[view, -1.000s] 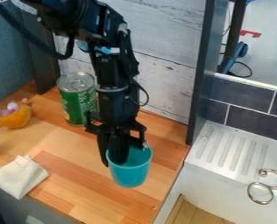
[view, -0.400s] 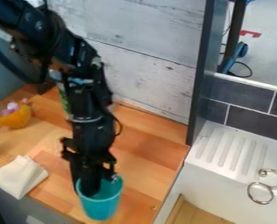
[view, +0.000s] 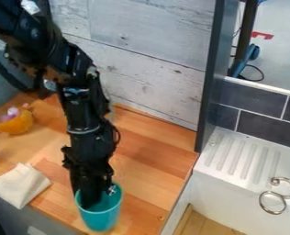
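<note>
Camera view: clasps the teal cup (view: 103, 217) by its rim with the tool (view: 85, 198), to the right of the white cloth (view: 20, 186), with fingertips partly hidden inside and the arm cut off at upper left; cannot tell whether touching the worktop (view: 144, 160).

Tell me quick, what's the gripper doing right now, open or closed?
Gripper: closed on the turquoise cup, its jaws gripping the wall at the rim, one inside and one outside.
</note>
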Action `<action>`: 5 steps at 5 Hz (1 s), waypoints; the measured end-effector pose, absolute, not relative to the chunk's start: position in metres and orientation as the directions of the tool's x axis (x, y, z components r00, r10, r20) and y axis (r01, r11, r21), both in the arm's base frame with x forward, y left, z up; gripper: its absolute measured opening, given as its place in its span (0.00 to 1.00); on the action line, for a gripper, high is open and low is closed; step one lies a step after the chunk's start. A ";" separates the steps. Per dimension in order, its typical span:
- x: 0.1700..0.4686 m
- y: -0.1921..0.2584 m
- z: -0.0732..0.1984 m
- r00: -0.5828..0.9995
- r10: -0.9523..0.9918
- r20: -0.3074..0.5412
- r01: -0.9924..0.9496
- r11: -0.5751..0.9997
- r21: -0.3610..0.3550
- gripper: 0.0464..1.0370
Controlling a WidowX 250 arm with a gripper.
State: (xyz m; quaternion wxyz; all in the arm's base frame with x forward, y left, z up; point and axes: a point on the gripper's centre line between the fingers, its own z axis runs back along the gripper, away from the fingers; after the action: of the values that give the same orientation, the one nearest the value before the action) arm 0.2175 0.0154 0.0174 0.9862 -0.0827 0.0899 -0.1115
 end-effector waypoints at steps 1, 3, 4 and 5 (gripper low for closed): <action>0.216 0.021 0.012 0.953 -0.261 -0.156 0.230 0.954 -0.193 0.06; 0.212 0.024 0.015 0.941 -0.280 -0.189 0.244 0.950 -0.193 0.32; 0.216 0.023 0.019 0.947 -0.279 -0.160 0.248 0.950 -0.189 0.62; 0.227 0.026 0.034 0.958 -0.269 -0.096 0.252 0.955 -0.158 0.92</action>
State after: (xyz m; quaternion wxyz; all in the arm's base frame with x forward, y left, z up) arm 0.2274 0.0258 0.0337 0.9869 -0.0720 0.0583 -0.1321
